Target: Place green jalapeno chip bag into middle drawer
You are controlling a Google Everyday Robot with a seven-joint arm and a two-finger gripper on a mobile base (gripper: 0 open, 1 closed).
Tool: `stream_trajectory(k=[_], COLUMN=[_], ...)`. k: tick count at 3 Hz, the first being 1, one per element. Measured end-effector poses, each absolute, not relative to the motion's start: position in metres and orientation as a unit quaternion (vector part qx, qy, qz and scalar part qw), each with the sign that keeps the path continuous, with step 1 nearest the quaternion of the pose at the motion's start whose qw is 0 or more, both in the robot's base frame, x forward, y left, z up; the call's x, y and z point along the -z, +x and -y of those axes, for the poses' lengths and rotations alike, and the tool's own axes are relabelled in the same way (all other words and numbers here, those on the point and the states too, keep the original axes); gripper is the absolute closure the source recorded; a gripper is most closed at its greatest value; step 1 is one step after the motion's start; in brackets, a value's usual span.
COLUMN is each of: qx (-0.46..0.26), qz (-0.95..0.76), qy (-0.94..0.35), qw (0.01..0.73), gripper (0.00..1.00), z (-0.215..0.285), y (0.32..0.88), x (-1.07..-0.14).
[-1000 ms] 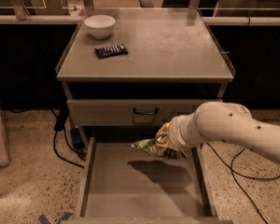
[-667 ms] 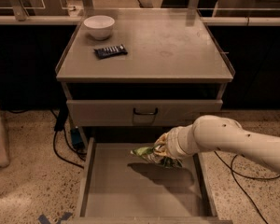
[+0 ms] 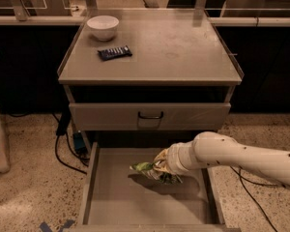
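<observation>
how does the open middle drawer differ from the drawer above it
The middle drawer is pulled out, floor showing; the upper drawer is shut, only its front showing. The upper drawer's black handle is visible; the middle drawer's isn't. The gripper holds the green chip bag over the middle drawer. Both are grey.

Lab-like workroom: terrazzo floor (image 3: 34,197), grey metal cabinet (image 3: 183,57), trailing cables (image 3: 63,124); gripper (image 3: 165,167) grasps green jalapeno chip bag (image 3: 151,171) above middle drawer (image 3: 116,204).

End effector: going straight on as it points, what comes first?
Gripping the green jalapeno chip bag, the end effector points mostly down and somewhat left: probably the floor of the middle drawer, or its left wall.
</observation>
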State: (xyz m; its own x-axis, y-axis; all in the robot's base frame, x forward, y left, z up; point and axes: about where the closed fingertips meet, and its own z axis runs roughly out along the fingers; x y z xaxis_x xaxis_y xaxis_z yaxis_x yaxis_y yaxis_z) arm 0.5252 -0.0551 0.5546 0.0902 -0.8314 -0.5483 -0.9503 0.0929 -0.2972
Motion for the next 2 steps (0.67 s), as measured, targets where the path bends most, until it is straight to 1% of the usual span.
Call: stream_trajectory(k=[1, 2], qx=[-0.094, -0.112], qz=[-0.668, -0.676], qy=[-0.667, -0.65], qw=[0.317, 0.328], gripper=[1.0, 1.0], z=[0.055, 0.064], y=[0.525, 0.52], x=[-0.555, -0.526])
